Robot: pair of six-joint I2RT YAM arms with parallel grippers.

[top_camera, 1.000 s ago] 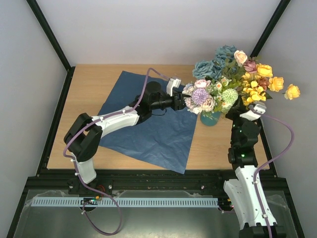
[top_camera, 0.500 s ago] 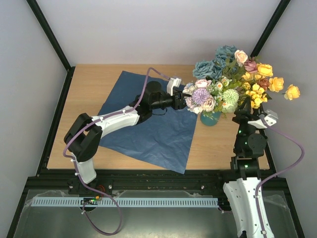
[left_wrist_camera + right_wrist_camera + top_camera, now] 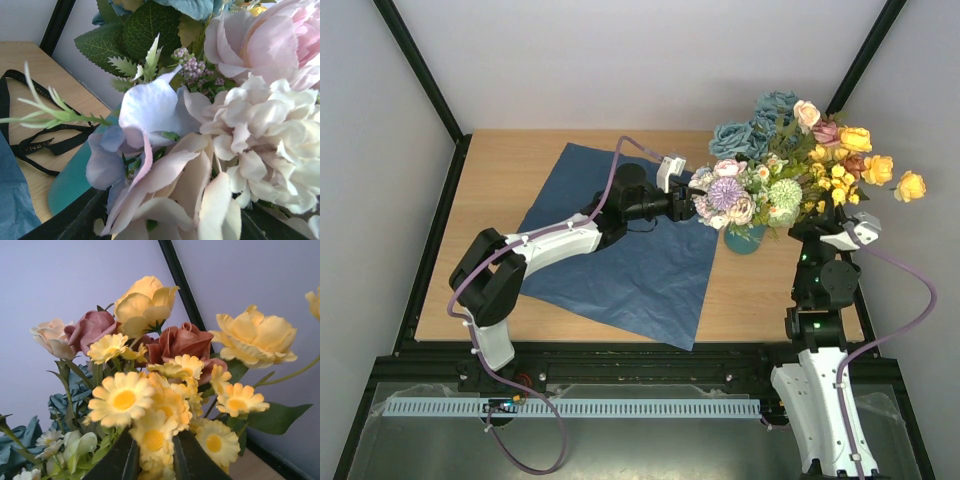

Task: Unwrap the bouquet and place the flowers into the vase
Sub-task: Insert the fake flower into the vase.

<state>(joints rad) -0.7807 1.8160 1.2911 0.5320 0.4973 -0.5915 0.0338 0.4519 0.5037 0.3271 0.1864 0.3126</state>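
Note:
The bouquet stands unwrapped, its flowers [image 3: 790, 160] upright in the teal vase [image 3: 745, 240] at the table's back right. My left gripper [image 3: 688, 205] reaches in from the left. In the left wrist view its jaws [image 3: 170, 216] stand half apart on a cluster of pale pink and cream blooms [image 3: 200, 165], with the vase [image 3: 70, 180] behind. From below on the right comes my right gripper [image 3: 812, 215]. The right wrist view shows this gripper [image 3: 152, 460] shut on yellow daisies [image 3: 155, 437], under rust and yellow roses [image 3: 180, 340].
The blue paper sheet [image 3: 630, 250] lies spread flat on the wooden table, left of the vase and under my left arm. A black ribbon [image 3: 30, 145] lies loose on the table beside it. The black frame post [image 3: 860, 60] stands just behind the flowers.
My right arm shifted a little right and up along the yellow blooms. Its jaws opened and then closed on the daisies. The left arm and the vase have not moved.

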